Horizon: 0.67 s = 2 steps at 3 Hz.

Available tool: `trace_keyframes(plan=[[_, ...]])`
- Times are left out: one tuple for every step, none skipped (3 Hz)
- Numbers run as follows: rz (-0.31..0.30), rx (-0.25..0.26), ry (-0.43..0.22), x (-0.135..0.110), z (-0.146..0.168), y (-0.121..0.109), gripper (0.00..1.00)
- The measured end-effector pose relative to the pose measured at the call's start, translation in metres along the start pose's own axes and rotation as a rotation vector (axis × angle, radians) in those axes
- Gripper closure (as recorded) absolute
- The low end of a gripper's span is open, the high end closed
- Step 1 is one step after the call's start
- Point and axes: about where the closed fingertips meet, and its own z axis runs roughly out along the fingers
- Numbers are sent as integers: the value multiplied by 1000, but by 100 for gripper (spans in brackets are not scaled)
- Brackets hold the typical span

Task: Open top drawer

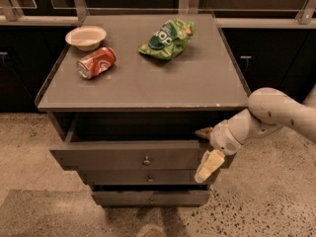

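Note:
The top drawer (123, 155) of the grey-brown cabinet stands pulled out, its flat front ahead of the two narrower fronts below, with a small round metal knob (146, 160) at its centre. The dark inside of its box shows under the cabinet top. My gripper (206, 152) is at the drawer's right end, on a white arm coming in from the right. One finger (203, 132) points over the drawer's upper right corner, and the other finger (209, 165) hangs in front of the drawer's right end.
On the cabinet top (143, 83) lie a white bowl (86, 37), a red soda can (97, 62) on its side and a green chip bag (168, 37). The middle drawer (148, 177) and bottom drawer (150, 197) are below. Dark counters stand behind; speckled floor lies around.

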Motion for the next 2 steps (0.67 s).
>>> trace_keyframes(plan=[[48, -1, -9, 5, -6, 20, 0], [85, 2, -17, 9, -10, 37, 0]])
